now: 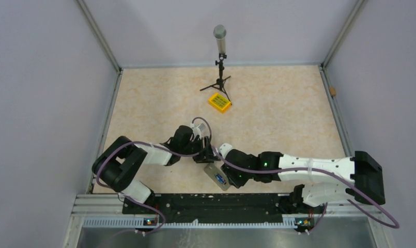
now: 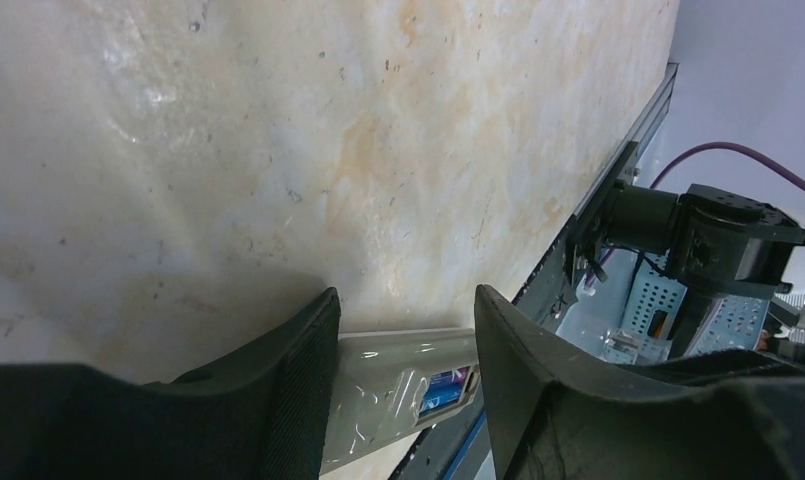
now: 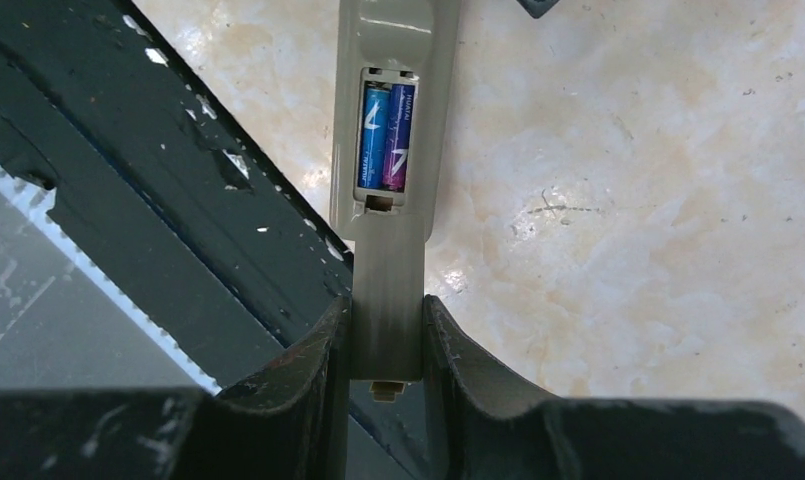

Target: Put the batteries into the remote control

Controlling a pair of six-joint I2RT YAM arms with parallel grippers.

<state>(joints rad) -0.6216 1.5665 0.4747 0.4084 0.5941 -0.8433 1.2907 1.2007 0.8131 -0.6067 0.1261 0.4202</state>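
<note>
The remote control lies back up near the table's front edge, its battery bay uncovered. Two blue-and-purple batteries sit side by side in that bay, also seen as batteries in the left wrist view. My right gripper is shut on a narrow grey battery cover that lies in line with the bay at the remote's near end. My left gripper straddles the remote's far end, and the body fills the gap between its pads.
A black rail runs along the near edge just beside the remote. A yellow box lies mid-table beside a microphone on a small tripod. Walls enclose the table on three sides.
</note>
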